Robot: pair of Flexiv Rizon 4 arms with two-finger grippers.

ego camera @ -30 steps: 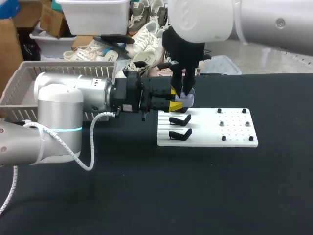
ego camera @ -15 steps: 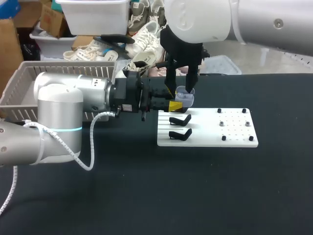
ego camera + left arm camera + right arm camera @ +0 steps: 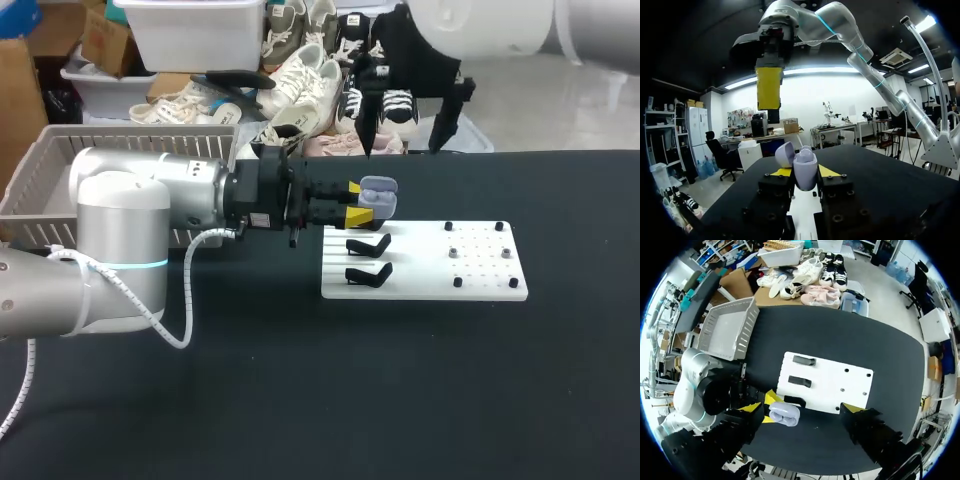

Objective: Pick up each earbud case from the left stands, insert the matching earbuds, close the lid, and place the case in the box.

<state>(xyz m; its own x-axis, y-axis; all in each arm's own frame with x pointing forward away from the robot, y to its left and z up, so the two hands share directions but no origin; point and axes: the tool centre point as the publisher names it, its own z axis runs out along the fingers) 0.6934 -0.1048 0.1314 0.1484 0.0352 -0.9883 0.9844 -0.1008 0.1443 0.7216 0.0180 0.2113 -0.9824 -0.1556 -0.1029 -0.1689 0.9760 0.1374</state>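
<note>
Left end effector [image 3: 356, 203] clamped on the lavender earbud case [image 3: 378, 196]; right end effector [image 3: 404, 135] spread wide, raised clear above it
The case is held off the desk [image 3: 300, 380], at one corner of the white stand board [image 3: 430, 265], with two black stands [image 3: 368, 245] just beside it. In the left wrist view the lid [image 3: 785, 154] stands tilted open beside the case body. The grey basket [image 3: 50, 175] sits behind the left arm, well apart from the case
</note>
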